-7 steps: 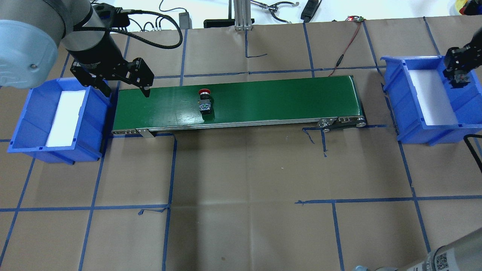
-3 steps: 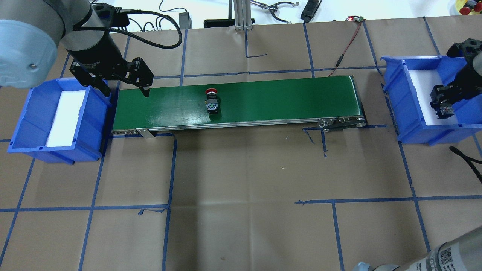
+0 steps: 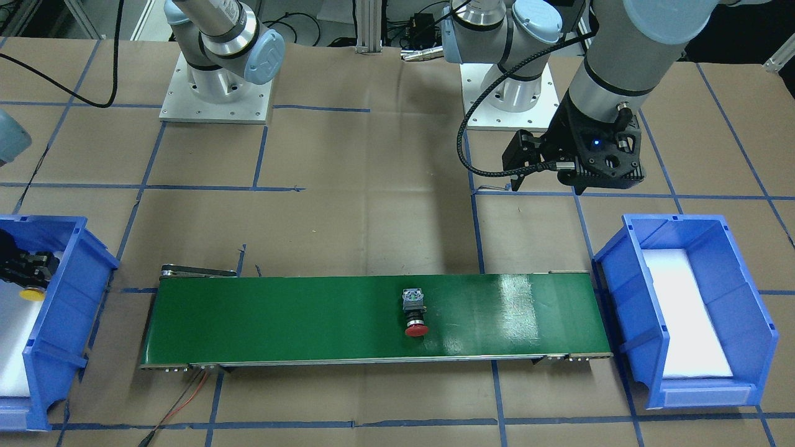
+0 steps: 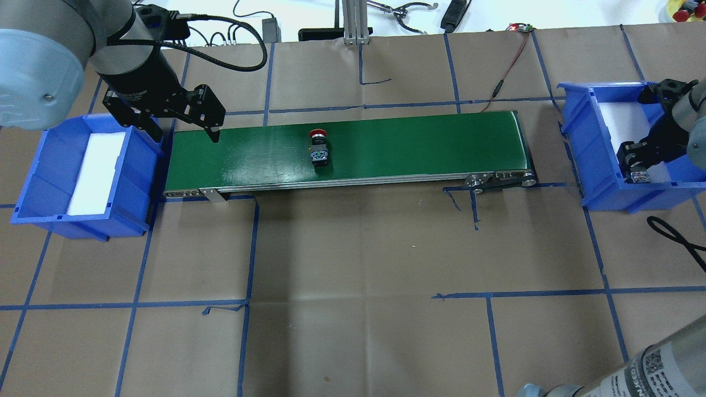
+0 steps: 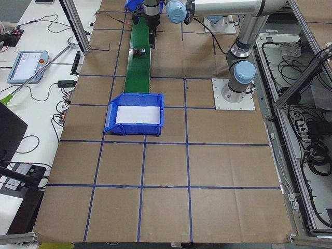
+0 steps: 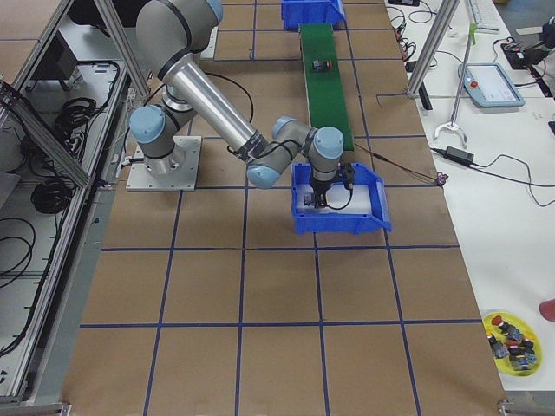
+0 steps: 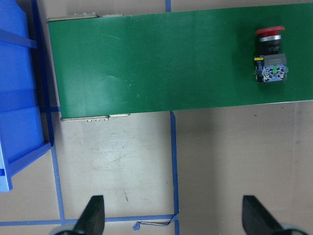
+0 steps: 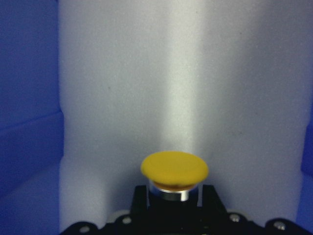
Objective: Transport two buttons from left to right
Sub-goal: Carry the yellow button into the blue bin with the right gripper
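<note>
The red-capped button (image 4: pixel 319 148) lies on its side on the green conveyor belt (image 4: pixel 413 143), left of the middle; it also shows in the front view (image 3: pixel 414 315) and the left wrist view (image 7: pixel 270 54). My left gripper (image 4: pixel 186 135) is open and empty above the belt's left end. My right gripper (image 4: pixel 637 165) is shut on the yellow-capped button (image 8: pixel 174 171) and holds it low inside the right blue bin (image 4: pixel 573 127), over the white foam. In the front view the yellow cap (image 3: pixel 31 293) peeks out under the gripper.
The left blue bin (image 4: pixel 33 182) with a white foam liner stands at the belt's left end, right next to my left gripper. A red-black wire (image 4: pixel 507 66) runs from the belt's far right corner. Blue tape lines cross the brown table paper.
The red button has travelled right along the belt. My right gripper has moved towards the near end of the right bin with the yellow button. The left arm has not moved.
</note>
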You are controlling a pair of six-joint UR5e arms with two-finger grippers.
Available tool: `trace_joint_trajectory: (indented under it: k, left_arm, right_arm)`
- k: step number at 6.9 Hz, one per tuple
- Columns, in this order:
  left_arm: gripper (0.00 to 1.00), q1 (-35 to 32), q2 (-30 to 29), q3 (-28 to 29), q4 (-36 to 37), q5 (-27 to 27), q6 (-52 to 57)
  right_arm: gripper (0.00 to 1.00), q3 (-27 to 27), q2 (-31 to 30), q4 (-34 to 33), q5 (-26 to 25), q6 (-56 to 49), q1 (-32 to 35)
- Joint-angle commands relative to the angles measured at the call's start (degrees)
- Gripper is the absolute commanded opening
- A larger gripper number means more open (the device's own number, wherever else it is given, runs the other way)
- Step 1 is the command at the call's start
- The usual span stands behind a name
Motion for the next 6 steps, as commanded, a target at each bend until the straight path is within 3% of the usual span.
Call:
trace_joint_trajectory:
  k: [1,4,6]
  left_arm:
    - [1.00,0.0,0.0,0.0,0.0,0.0,0.0]
    - [1.00,0.0,0.0,0.0,0.0,0.0,0.0]
    - [1.00,0.1,0.0,0.0,0.0,0.0,0.0]
  right_arm:
    - [0.99,-0.2,0.2,0.6,-0.6,0.0,0.0]
    - [1.00,-0.6,-0.3,0.7,-0.5,0.1,0.0]
    - [1.00,-5.5,-0.6,1.4,-0.5,1.2,0.5]
